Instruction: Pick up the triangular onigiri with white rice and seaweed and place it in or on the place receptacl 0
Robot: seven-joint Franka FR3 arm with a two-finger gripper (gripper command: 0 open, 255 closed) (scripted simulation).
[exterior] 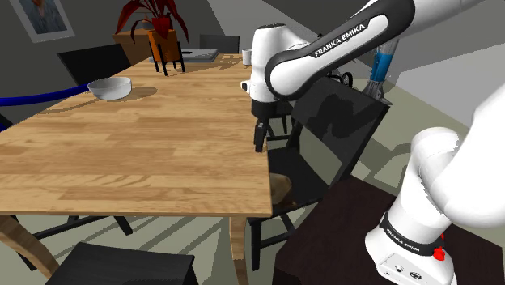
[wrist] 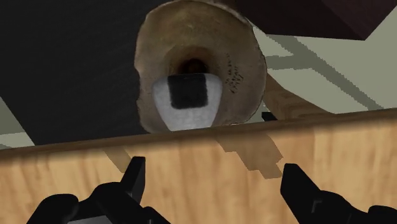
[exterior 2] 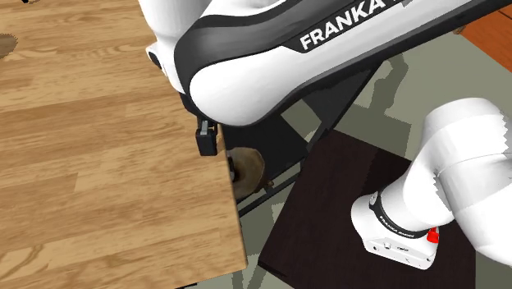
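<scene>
Onigiri [wrist: 188, 97] | lower edge hidden behind table [wrist: 76, 175] | hand [wrist: 214, 167] spread apart, empty

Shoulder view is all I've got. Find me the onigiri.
Observer: In the wrist view the white onigiri with its dark seaweed patch lies in a tan bowl, beyond the table edge.
Operator: Report the end effector.
Observer: The end effector is open, fingers apart above the table edge, holding nothing.
Operator: Say whether the onigiri is clear.
Observer: Not wholly; the table edge hides its bottom from the wrist camera.
</scene>
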